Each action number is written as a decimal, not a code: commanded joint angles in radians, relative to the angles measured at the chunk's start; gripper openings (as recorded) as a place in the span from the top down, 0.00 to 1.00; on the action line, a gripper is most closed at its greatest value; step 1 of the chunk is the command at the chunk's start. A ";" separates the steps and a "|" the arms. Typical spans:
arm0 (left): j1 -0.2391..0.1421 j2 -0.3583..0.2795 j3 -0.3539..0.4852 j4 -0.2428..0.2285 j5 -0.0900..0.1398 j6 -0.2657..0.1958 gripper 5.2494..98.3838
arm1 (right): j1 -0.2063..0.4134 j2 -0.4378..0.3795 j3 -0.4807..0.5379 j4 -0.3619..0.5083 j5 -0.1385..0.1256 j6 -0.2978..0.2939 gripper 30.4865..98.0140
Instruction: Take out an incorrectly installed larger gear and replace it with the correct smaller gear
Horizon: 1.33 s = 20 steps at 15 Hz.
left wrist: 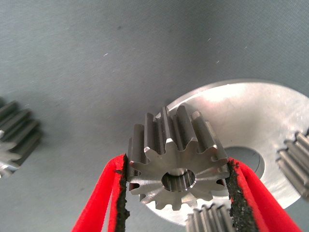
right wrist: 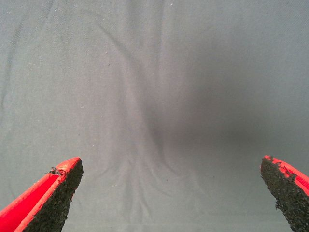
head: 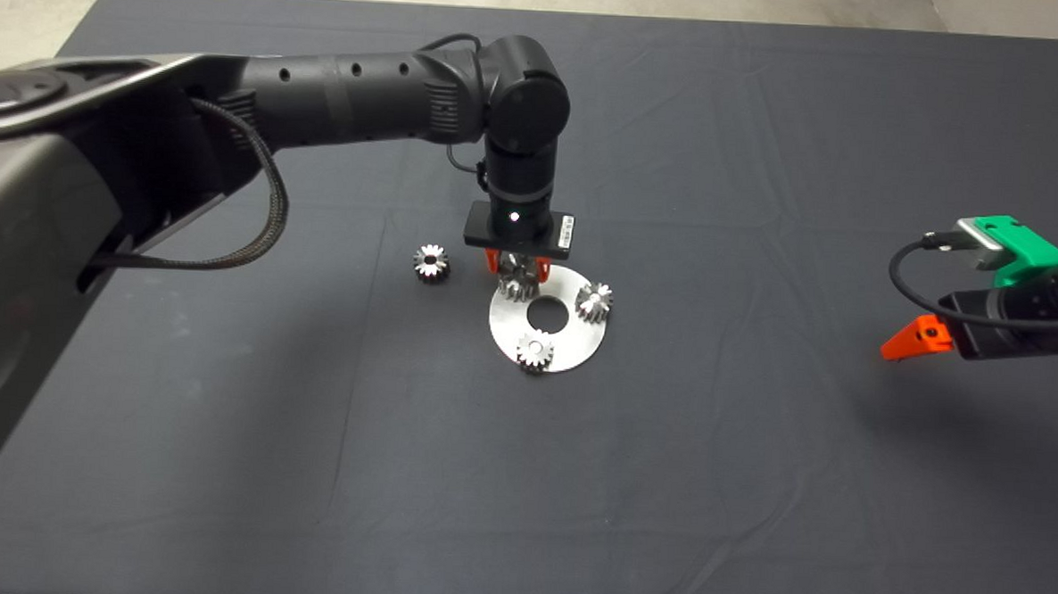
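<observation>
The gear (left wrist: pixel 176 166) is clamped between the left hand (left wrist: pixel 176 186) pads above the plate (head: pixel 572 330) edge; the right hand (right wrist: pixel 169 203) waits, spread, aside.

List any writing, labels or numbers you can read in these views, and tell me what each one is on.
No text can be read in any view.
A small white sticker on the black camera block above the left gripper: too small to read.
The gear held in the left gripper's fingers, the steel disc and the dark mat: no markings show.
The right gripper over the mat: none.
</observation>
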 commanded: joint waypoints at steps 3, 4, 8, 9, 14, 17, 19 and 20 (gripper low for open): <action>-0.043 0.000 0.015 -0.003 0.030 0.013 0.63 | 0.022 0.011 -0.003 0.030 -0.095 0.009 0.02; -0.044 0.000 0.017 -0.005 0.030 0.017 0.63 | 0.022 0.013 -0.002 0.030 -0.094 0.016 0.02; -0.088 0.001 0.037 -0.057 0.036 0.021 0.65 | 0.022 0.028 -0.007 0.030 -0.096 0.025 0.02; -0.104 0.000 0.037 -0.063 0.046 0.021 0.65 | 0.022 0.031 -0.012 0.030 -0.096 0.025 0.02; -0.178 -0.002 0.097 -0.122 0.086 0.020 0.66 | 0.022 0.051 -0.030 0.030 -0.096 0.023 0.02; -0.175 -0.101 0.252 -0.111 0.086 -0.018 0.66 | 0.034 0.050 -0.028 0.030 -0.098 0.025 0.02; -0.175 -0.272 0.416 -0.042 0.080 -0.116 0.66 | 0.040 0.041 -0.023 0.028 -0.098 0.025 0.02; -0.175 -0.364 0.495 0.001 0.080 -0.141 0.66 | 0.059 0.045 -0.019 0.025 -0.096 0.023 0.02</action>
